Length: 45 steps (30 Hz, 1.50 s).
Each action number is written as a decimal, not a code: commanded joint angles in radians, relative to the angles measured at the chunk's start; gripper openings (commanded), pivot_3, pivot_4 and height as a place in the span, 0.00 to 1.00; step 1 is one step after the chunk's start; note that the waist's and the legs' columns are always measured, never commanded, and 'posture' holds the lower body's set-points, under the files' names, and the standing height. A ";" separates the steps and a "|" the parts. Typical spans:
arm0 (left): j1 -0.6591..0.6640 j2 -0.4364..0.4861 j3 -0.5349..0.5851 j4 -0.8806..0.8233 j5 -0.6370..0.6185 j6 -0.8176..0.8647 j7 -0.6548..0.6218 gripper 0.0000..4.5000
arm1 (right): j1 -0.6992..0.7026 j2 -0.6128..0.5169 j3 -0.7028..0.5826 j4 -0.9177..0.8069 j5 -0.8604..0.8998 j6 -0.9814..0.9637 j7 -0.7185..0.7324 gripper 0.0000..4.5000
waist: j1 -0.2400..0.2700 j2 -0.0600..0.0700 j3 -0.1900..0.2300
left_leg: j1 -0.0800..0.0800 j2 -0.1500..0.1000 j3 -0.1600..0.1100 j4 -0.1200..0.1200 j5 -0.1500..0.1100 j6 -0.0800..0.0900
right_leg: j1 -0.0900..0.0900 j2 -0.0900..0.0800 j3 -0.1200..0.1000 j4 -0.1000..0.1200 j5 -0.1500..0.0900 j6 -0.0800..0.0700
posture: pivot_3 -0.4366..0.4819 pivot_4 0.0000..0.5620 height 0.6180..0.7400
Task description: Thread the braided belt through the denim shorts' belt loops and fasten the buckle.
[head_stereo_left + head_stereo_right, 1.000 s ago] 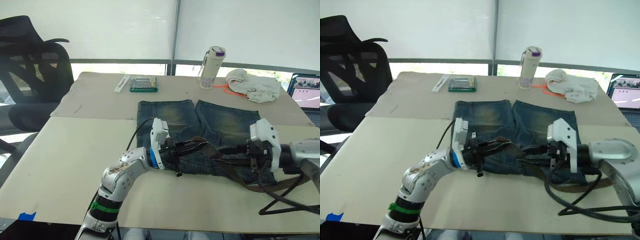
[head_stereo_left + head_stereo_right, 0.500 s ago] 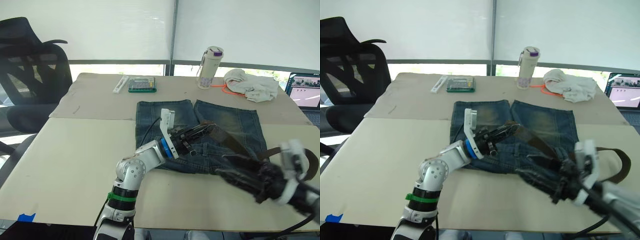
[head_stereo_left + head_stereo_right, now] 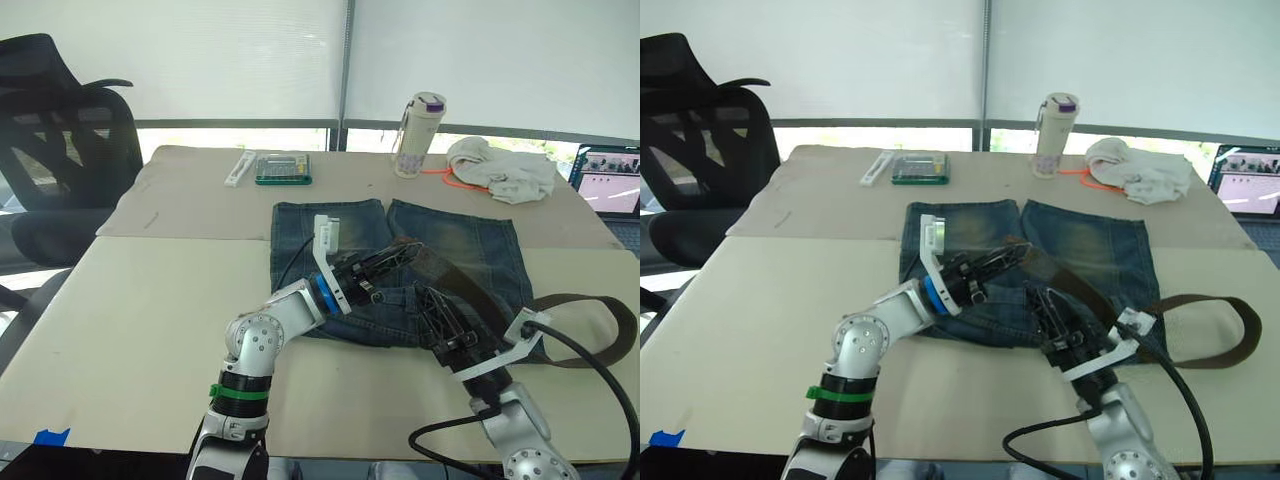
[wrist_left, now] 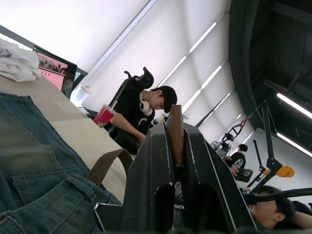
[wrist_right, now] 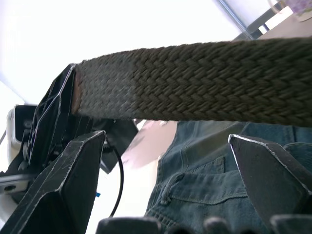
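Braided belt [image 3: 470,297], dark brown woven strap, end clamped in left hand [image 3: 400,256], right hand [image 3: 437,310] spread apart beneath it

Over the last second the left gripper [image 3: 404,251] has kept hold of the end of the braided belt [image 3: 455,286], raising it slightly, and now pinches it up over the denim shorts [image 3: 340,228]. The right gripper [image 3: 432,303] has let go, swung back and now sits wide open just under the raised strap, whose loop has spread out across the counter [image 3: 130,330]
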 commanded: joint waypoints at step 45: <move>0.055 0.391 -0.302 -0.136 0.430 -0.380 -0.374 0.99 | -0.001 -0.610 -0.355 0.255 0.401 0.131 -0.088 0.00 | -0.006 0.001 0.000 | 0.001 0.001 0.001 -0.002 -0.003 0.005 | 0.000 0.000 0.001 -0.001 0.000 -0.001 | 0.48 0.27 0.97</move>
